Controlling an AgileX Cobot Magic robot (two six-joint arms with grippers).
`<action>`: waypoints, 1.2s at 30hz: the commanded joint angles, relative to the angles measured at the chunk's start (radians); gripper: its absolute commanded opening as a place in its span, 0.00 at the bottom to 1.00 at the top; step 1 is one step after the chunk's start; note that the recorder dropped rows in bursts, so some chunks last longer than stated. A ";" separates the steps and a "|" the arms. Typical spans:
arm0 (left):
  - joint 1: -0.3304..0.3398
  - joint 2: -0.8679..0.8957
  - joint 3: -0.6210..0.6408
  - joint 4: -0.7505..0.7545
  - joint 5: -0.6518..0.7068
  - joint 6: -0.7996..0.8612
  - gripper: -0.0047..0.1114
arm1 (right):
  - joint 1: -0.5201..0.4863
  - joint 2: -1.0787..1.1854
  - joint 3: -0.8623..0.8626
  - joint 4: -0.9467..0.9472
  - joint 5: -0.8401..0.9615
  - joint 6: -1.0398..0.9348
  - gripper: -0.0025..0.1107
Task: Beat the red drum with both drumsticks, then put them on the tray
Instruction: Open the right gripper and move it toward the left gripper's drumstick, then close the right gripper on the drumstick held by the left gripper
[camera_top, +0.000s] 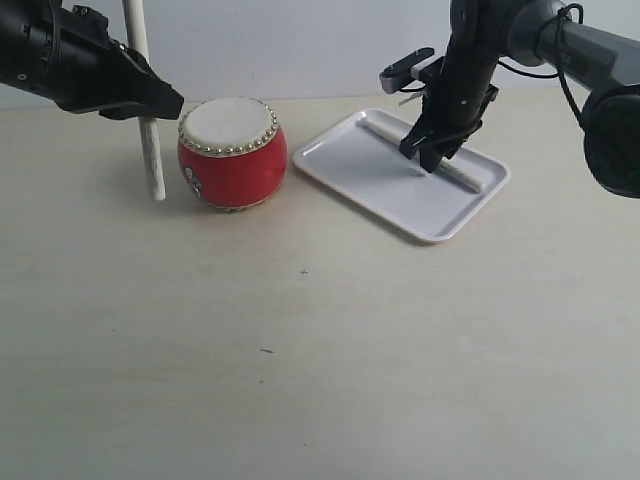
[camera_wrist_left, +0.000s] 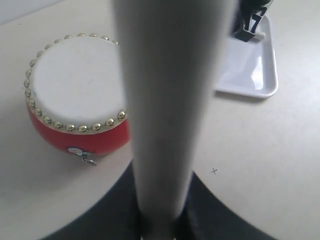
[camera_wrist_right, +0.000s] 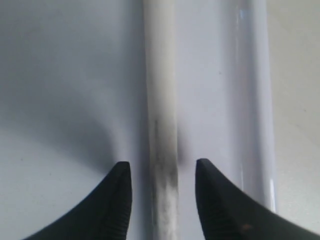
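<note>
The red drum (camera_top: 232, 155) stands on the table with its cream head up; it also shows in the left wrist view (camera_wrist_left: 75, 85). My left gripper (camera_top: 150, 100) is shut on one drumstick (camera_top: 150, 150), held nearly upright just left of the drum, its lower tip close to the table. That drumstick (camera_wrist_left: 172, 100) fills the middle of the left wrist view above the left gripper (camera_wrist_left: 162, 220). My right gripper (camera_top: 432, 155) hangs low over the white tray (camera_top: 360, 170). It stands open (camera_wrist_right: 162, 172), astride the other drumstick (camera_wrist_right: 161, 100), which lies flat on the tray (camera_wrist_right: 65, 100) with gaps on both sides.
The tray (camera_wrist_left: 250, 75) lies right of the drum with a narrow strip of table between them. The right arm (camera_top: 560, 40) reaches in from the upper right. Bare pale wooden table (camera_top: 300, 350) stretches in front of the drum and tray.
</note>
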 joint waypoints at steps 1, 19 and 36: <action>-0.005 -0.009 0.002 -0.016 -0.013 0.004 0.04 | -0.004 -0.042 -0.002 -0.010 -0.001 0.040 0.39; 0.319 0.062 0.068 -0.670 0.327 0.532 0.04 | 0.001 -0.319 0.276 0.859 -0.001 -0.268 0.41; 0.356 0.228 0.087 -0.937 0.485 0.682 0.04 | 0.195 -0.382 0.387 0.995 -0.001 -0.511 0.41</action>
